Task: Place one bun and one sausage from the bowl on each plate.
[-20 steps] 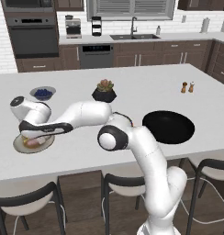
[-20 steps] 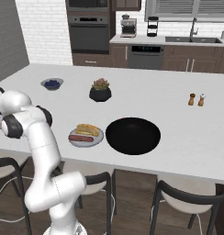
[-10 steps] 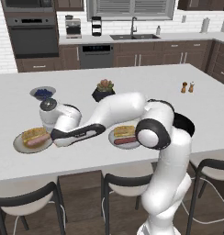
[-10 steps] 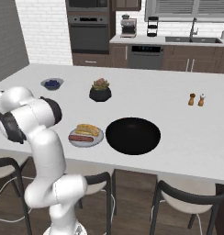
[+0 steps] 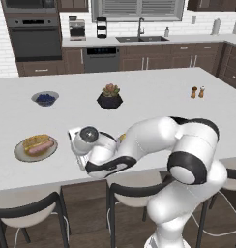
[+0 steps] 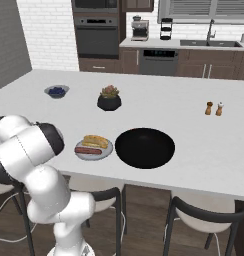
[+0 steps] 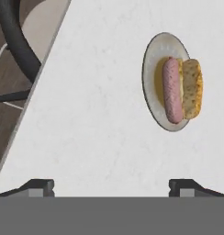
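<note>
The beige-rimmed plate (image 5: 19,151) lies at the counter's front left and carries a bun (image 5: 36,141) with a sausage (image 5: 41,148) beside it. The hand view shows this plate (image 7: 152,59) at upper right, its sausage (image 7: 172,89) and bun (image 7: 192,87) side by side. My gripper (image 5: 79,154) hovers to the right of that plate, open and empty (image 7: 111,187). The light grey plate (image 6: 107,152) holds the other bun (image 6: 95,140) and sausage (image 6: 88,150). Right of it sits the black bowl (image 6: 145,148), with nothing in it.
A black plant pot (image 6: 109,101) and a small grey bowl of blue berries (image 6: 56,91) stand further back. Salt and pepper shakers (image 6: 214,108) are at the far right. Dark chairs (image 5: 28,213) line the counter's near edge, one showing in the hand view (image 7: 17,43).
My hand has drawn away from the beige-rimmed plate, moving right and towards the counter's near edge. The jaws stay open. Food and plates have not moved.
</note>
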